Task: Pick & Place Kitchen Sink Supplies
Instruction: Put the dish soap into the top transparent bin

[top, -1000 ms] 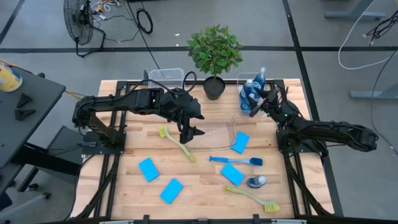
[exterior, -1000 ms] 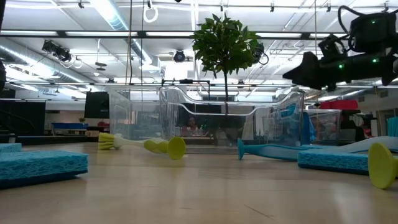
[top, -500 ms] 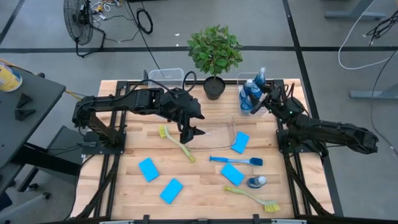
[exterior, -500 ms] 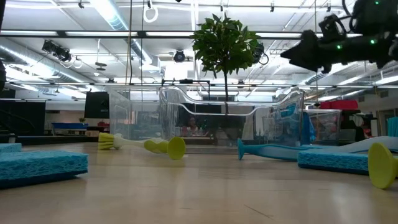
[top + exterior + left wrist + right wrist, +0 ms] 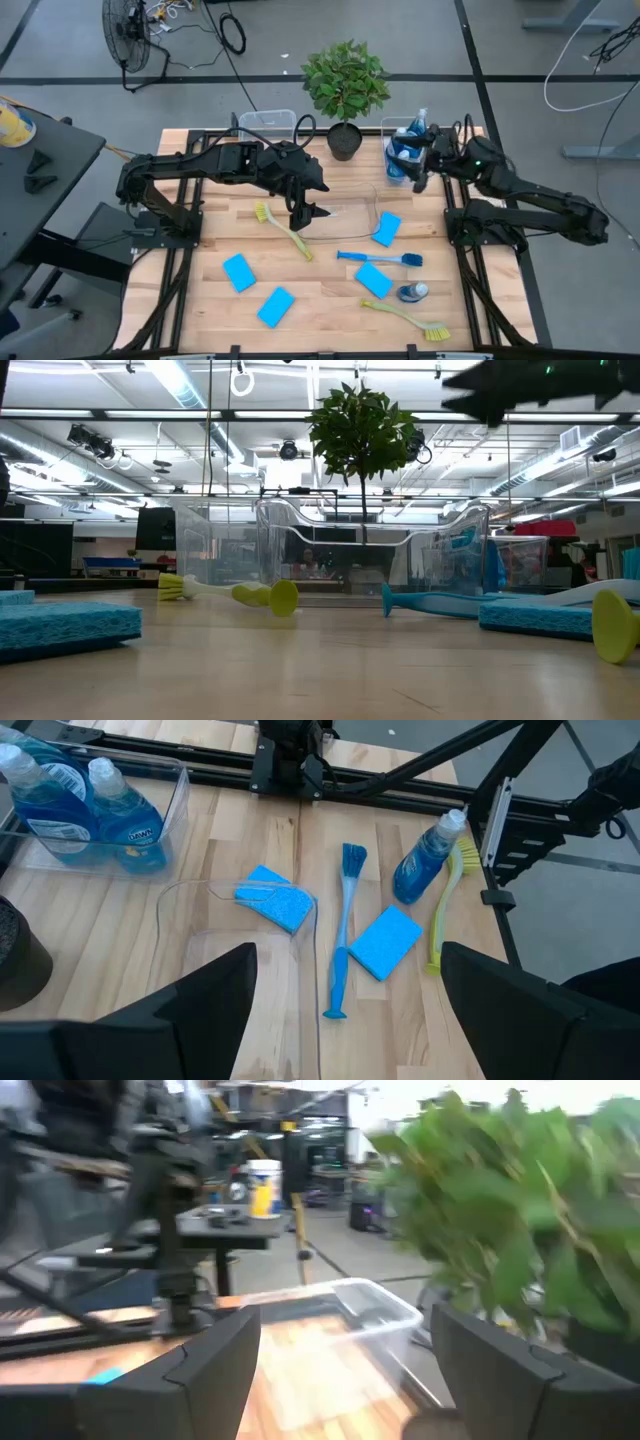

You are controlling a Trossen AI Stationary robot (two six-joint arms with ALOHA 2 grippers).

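Observation:
My left gripper (image 5: 308, 214) hangs open above the table's middle, over the near-left end of a clear bin (image 5: 350, 208). My right gripper (image 5: 420, 170) stands open and level, high beside the far-right bin (image 5: 385, 128) that holds blue-liquid bottles (image 5: 404, 150). Lying flat on the table are several blue sponges (image 5: 238, 271) (image 5: 276, 306) (image 5: 387, 940) (image 5: 275, 898), a blue brush (image 5: 343, 935) and two yellow-green brushes (image 5: 283, 228) (image 5: 405, 318); one bottle (image 5: 425, 865) stands upright. In the left wrist view the left gripper (image 5: 350, 1020) holds nothing; the right gripper (image 5: 350, 1370) is likewise bare.
A potted plant (image 5: 345, 85) stands at the far edge between a clear bin at the far left (image 5: 268, 122) and the bottle bin. Bare wood lies along the table's left side (image 5: 200, 260) and near edge.
My right gripper has risen well above the table beside the bottle bin and tipped up from slanting down to level, staying open. The bottles and everything on the table have kept their places.

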